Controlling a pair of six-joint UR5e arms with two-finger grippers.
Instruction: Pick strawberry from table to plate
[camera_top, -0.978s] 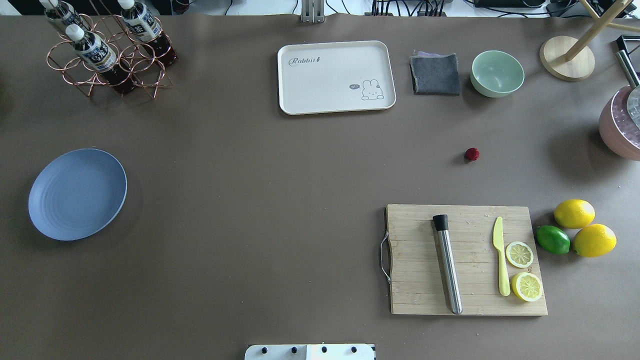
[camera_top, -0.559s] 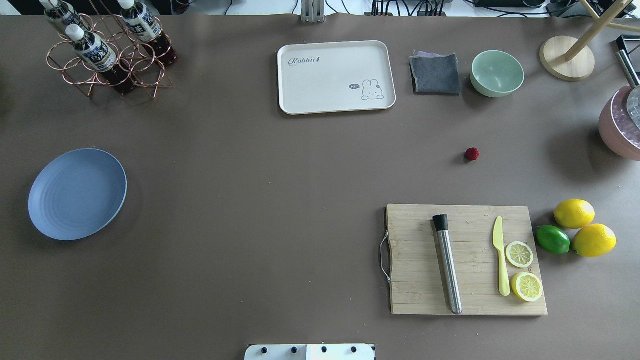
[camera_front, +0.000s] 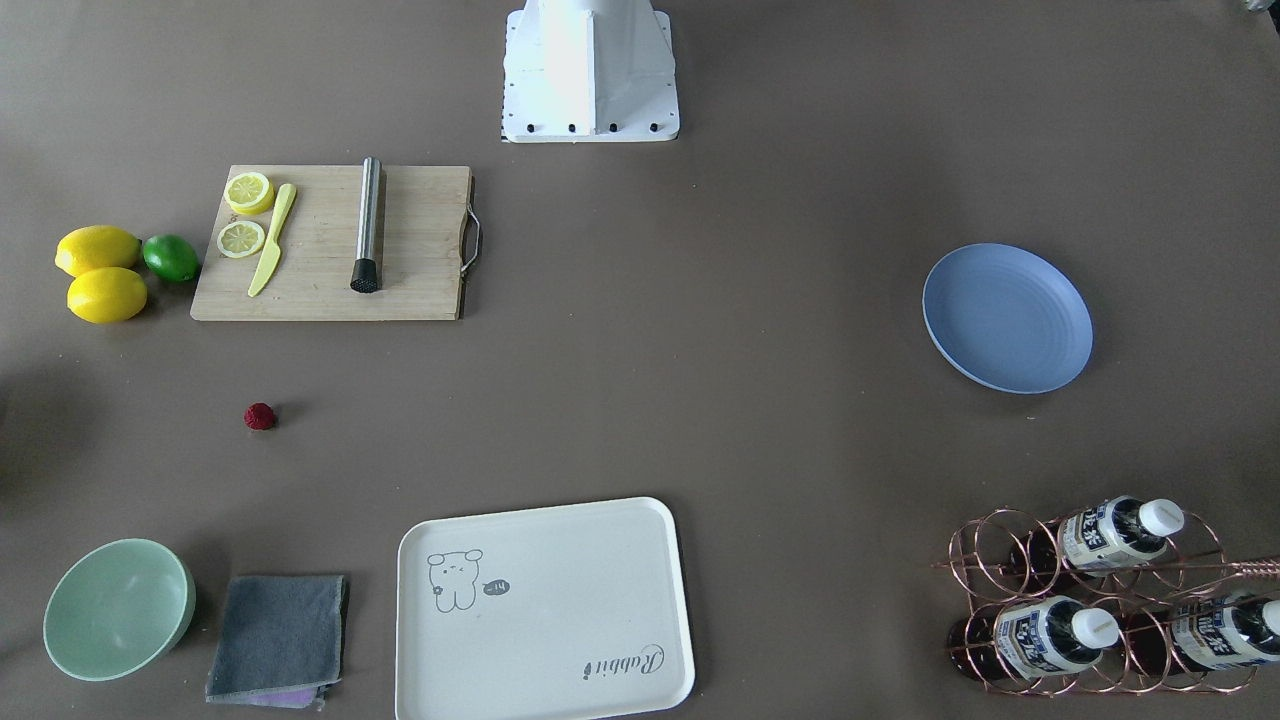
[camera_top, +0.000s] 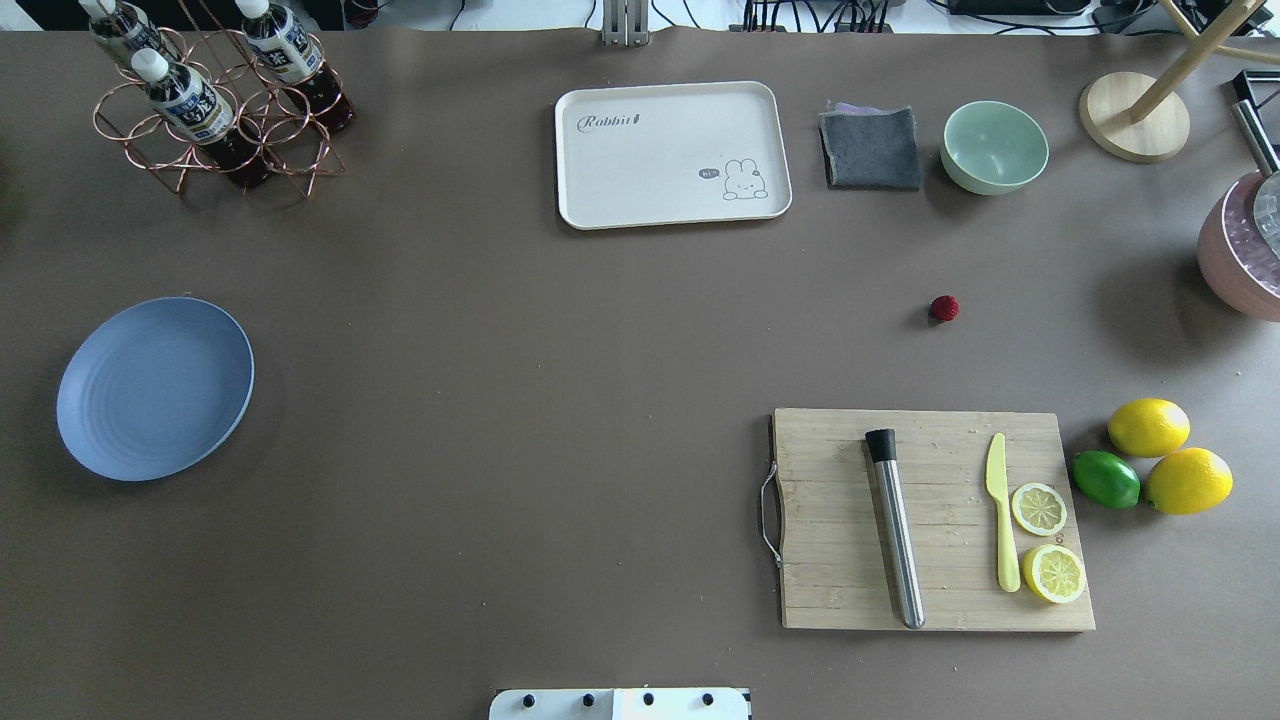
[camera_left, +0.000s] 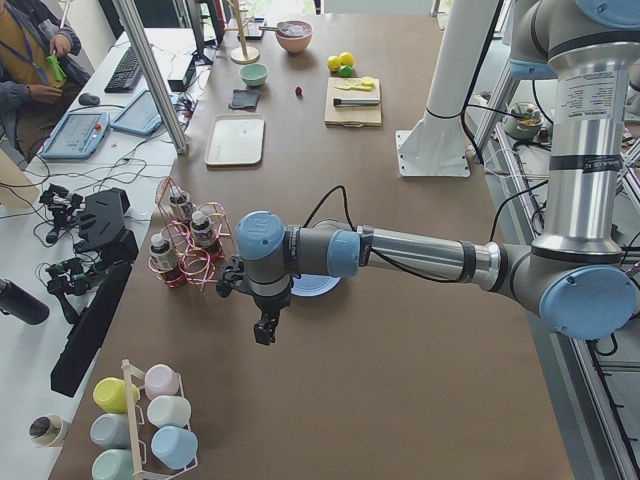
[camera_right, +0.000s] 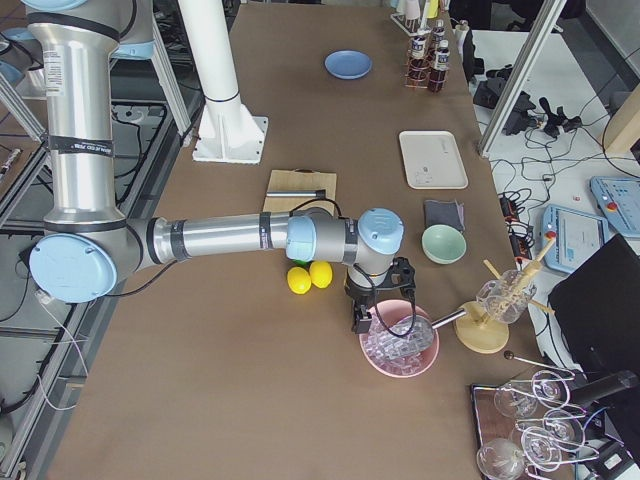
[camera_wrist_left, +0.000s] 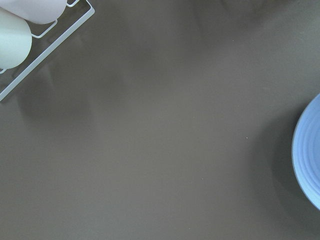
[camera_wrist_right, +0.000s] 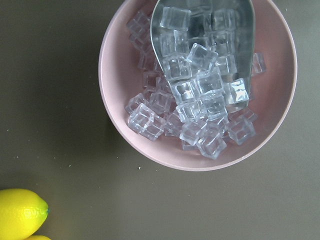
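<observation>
Brown-grey bench: strawberry lies on it untouched, between cutting board and mint bowl, well apart from the bare blue plate. Left gripper hovers near plate, right gripper beside ice bowl; whether either is clenched cannot be told. Judged unstarted: pick, carry, placing remain.

Tiny dark-red, seemingly bumpy strawberry lies on brown table, well apart from light-blue plate.
</observation>
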